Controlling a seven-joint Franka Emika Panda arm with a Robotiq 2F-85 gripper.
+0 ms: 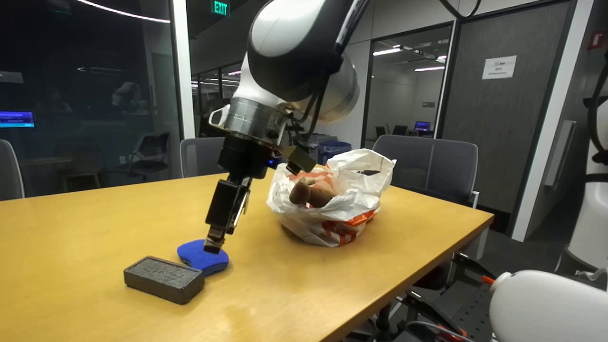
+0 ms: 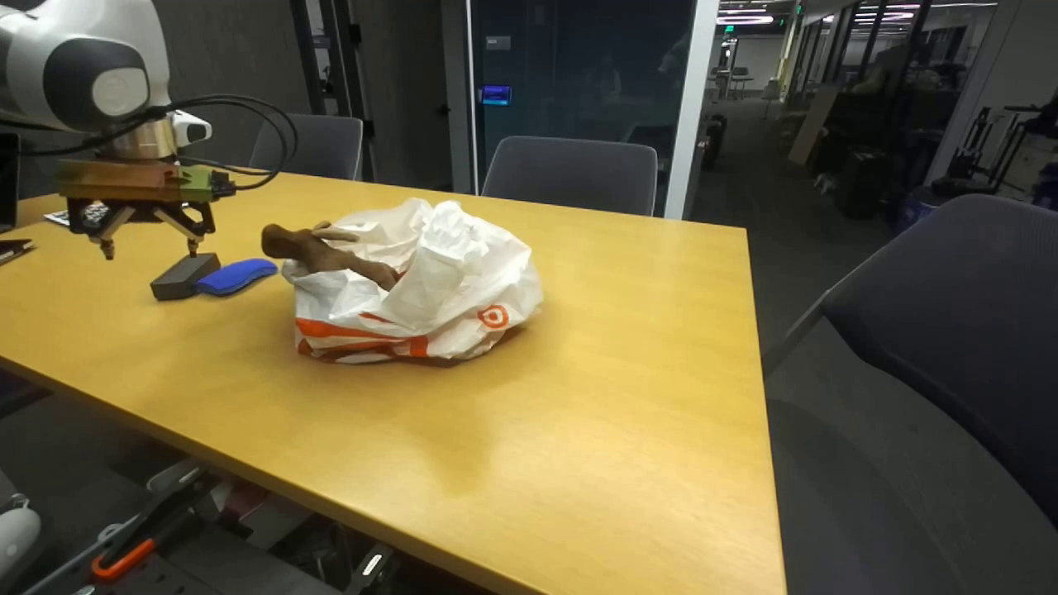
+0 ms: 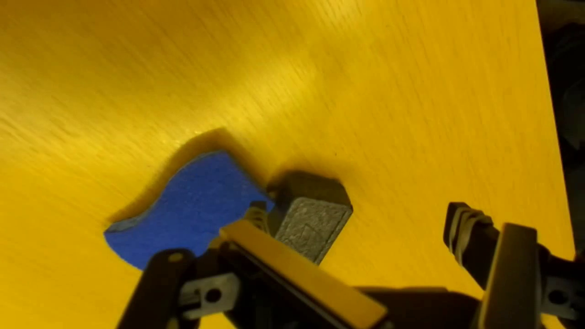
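Your pincer (image 2: 150, 248) hangs above the wooden table (image 2: 620, 388) with its jaws spread wide and nothing gripped, one fingertip (image 3: 257, 215) overlapping the wavy-edged blue pad (image 1: 195, 255) in the wrist view. That pad and the dark grey rectangular block (image 1: 164, 279), its top textured, lie just beside each other below. Near them, a white plastic Target bag (image 2: 438, 281) sits crumpled, a brown branch-like piece (image 2: 326, 254) poking from its mouth, and a grey office chair (image 2: 570, 175) stands beyond the table's edge.
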